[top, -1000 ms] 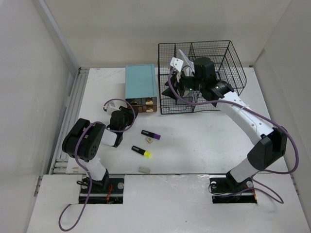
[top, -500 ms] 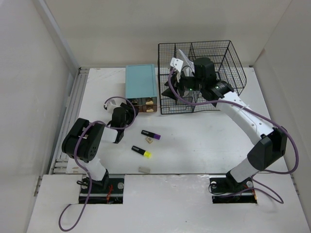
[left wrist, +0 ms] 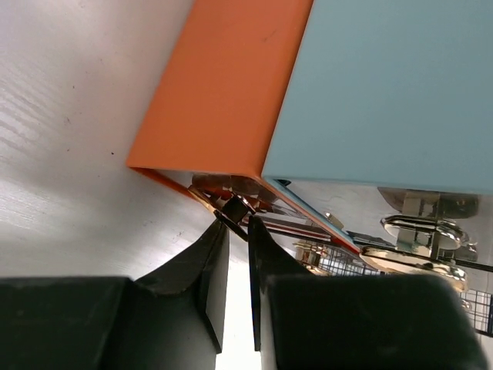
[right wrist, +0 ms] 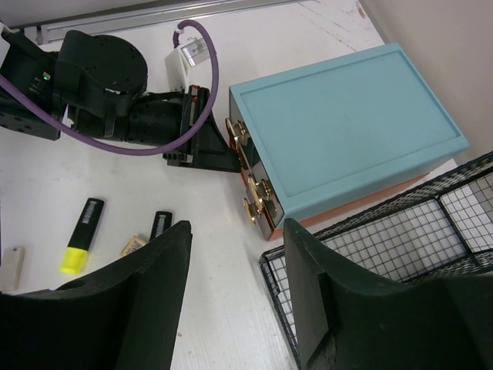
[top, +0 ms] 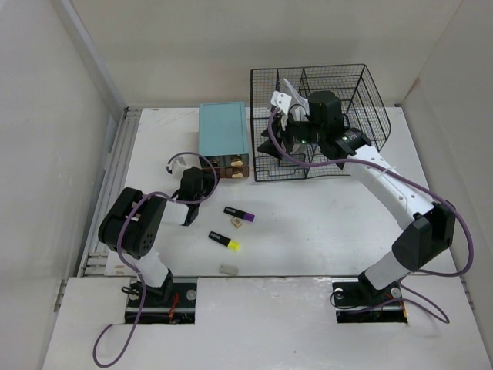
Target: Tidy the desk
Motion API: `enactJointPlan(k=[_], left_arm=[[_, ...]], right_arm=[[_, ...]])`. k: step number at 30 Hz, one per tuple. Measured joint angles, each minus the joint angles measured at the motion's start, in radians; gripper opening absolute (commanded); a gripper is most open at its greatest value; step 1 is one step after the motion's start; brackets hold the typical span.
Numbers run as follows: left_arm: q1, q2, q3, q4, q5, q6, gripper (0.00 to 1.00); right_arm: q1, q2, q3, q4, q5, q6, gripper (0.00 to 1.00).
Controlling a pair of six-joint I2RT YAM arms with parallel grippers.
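Observation:
The white desk [top: 323, 223] carries a teal drawer box [top: 223, 137] with gold knobs on its front. My left gripper [top: 206, 176] is at the box's lower front. In the left wrist view its jaws [left wrist: 237, 223] are closed to a narrow gap on a gold drawer knob [left wrist: 236, 206] under the orange side [left wrist: 223, 85]. The right wrist view shows the same contact [right wrist: 223, 154]. My right gripper [top: 281, 132] is open and empty, hovering over the front left corner of the black wire rack [top: 339, 100]. Its fingers [right wrist: 162, 293] are about half open.
A purple highlighter [top: 239, 212], a small tan piece [top: 236, 222], a yellow highlighter [top: 224, 240] and a pale eraser [top: 228, 270] lie on the desk in front of the box. A metal rail [top: 114, 193] runs along the left edge. Walls stand close on both sides.
My left arm has turned and pushed its gripper slightly forward to the drawer box front. The right arm and the loose items have not moved.

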Motion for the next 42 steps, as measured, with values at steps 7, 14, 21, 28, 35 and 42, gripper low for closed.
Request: enactJointPlan(k=[7,14,21,28,35,42], left_arm=[[-0.008,-0.005,-0.007,0.001,-0.020,-0.014,0.05],[-0.030,-0.037,-0.034,-0.006,-0.050,-0.021,0.05],[-0.047,-0.072,-0.057,-0.028,-0.063,-0.022,0.06],[-0.089,-0.164,-0.145,-0.041,-0.085,-0.039,0.09],[-0.129,-0.308,-0.231,-0.084,-0.109,-0.050,0.48],[-0.151,-0.490,-0.235,-0.156,-0.150,-0.019,0.69]], right_arm=[[0.000,0.000,-0.001,0.000,-0.003,0.000,0.57],[0.000,0.000,-0.001,0.000,-0.003,0.000,0.57],[0.000,0.000,-0.001,0.001,-0.004,0.000,0.57],[0.000,0.000,-0.001,0.000,-0.004,0.000,0.57],[0.000,0.000,-0.002,0.000,-0.011,0.000,0.57],[0.000,0.000,-0.014,0.001,-0.019,0.000,0.58]])
